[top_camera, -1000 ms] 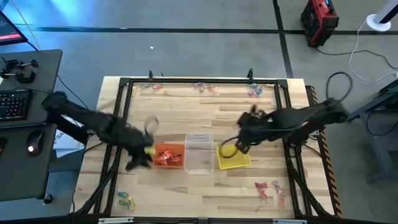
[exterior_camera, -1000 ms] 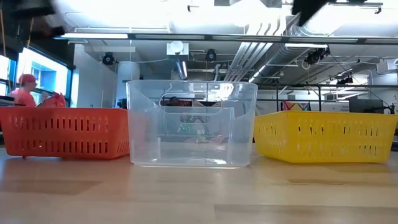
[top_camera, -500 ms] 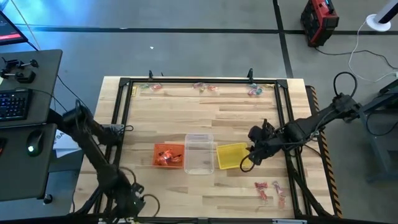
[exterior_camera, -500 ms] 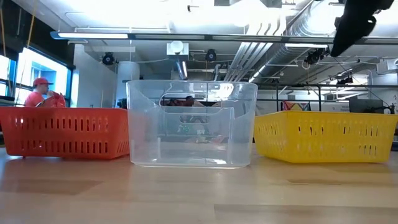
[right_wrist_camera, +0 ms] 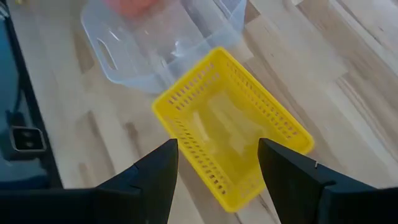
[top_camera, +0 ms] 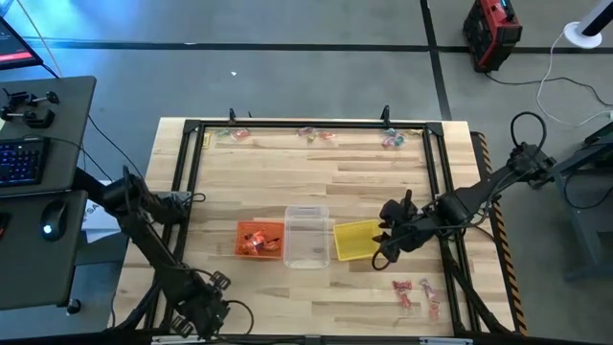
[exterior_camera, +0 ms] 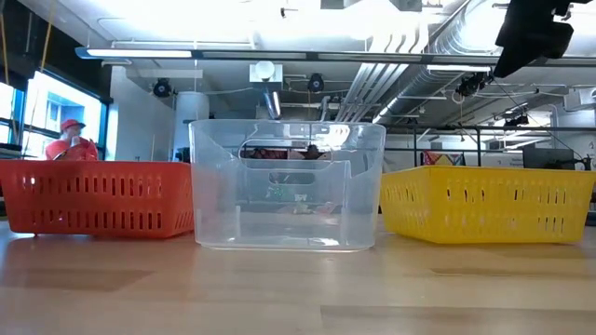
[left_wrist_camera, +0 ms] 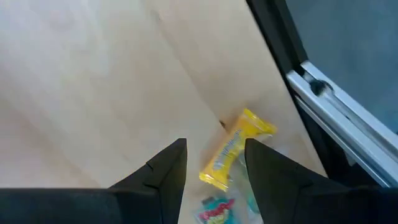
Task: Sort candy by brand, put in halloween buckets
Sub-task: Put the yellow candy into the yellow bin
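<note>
Since a second ago the left gripper (top_camera: 203, 311) has swung from the orange bucket (top_camera: 260, 240) to the table's (top_camera: 316, 172) near-left corner, fingers spread empty over a yellow candy (left_wrist_camera: 233, 151). The right gripper (top_camera: 385, 247) has drawn back, gaping empty beside the yellow bucket (top_camera: 357, 241); the clear bucket (top_camera: 306, 237) stands between the two.

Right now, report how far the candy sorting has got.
Done: the orange bucket holds some red-orange candy; the clear bucket and yellow bucket look empty.
In hand: the left gripper, jaws open, hovers over a yellow-wrapped candy at the table's near-left corner. The right gripper hangs open over the yellow bucket, holding nothing.
Left: pink candies near-right and small piles along the far edge.
</note>
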Controlling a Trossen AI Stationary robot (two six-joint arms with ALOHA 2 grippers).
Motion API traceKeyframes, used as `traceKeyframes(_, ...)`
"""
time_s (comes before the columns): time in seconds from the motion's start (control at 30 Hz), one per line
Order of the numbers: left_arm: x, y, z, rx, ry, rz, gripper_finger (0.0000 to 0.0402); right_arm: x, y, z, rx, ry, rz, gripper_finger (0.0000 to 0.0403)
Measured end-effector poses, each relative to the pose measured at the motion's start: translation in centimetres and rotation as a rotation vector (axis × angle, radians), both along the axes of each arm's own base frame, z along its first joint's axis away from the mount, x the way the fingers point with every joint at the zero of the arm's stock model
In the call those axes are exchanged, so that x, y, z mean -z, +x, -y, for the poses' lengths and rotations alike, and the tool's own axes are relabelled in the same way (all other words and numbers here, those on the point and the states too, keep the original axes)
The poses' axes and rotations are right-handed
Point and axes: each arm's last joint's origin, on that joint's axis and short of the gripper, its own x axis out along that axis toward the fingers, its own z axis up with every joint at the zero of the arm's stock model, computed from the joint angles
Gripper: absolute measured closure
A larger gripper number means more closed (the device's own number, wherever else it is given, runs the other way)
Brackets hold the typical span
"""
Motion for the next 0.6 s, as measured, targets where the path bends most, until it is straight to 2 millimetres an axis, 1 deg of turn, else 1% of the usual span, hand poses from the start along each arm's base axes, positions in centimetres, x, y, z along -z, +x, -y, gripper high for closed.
traceKeyframes(0.13, 0.0, -0.8, 0.5, 0.031, -0.009, -0.014, 0.0248, 0.0, 0.0, 0.1, 0.040, 0.000, 0.010, 0.0188)
traceKeyframes(0.27, 0.3, -1.3, 1.1, 0.080, -0.032, 0.013, 0.0248, 0.0, 0.0, 0.2, 0.067, -0.014, 0.025, 0.0188)
traceKeyframes(0.33, 0.9, -1.6, 0.8, 0.084, -0.032, 0.012, 0.0248, 0.0, 0.0, 0.2, 0.070, -0.018, 0.029, 0.0188)
traceKeyframes(0.43, 1.6, -1.6, 0.2, 0.045, -0.010, -0.009, 0.0248, -0.1, 0.1, 0.2, 0.077, -0.025, 0.042, 0.0188)
traceKeyframes(0.6, 1.8, -0.9, -0.4, 0.015, 0.010, 0.008, 0.0248, -0.1, 0.2, 0.2, 0.083, -0.028, 0.052, 0.0188)
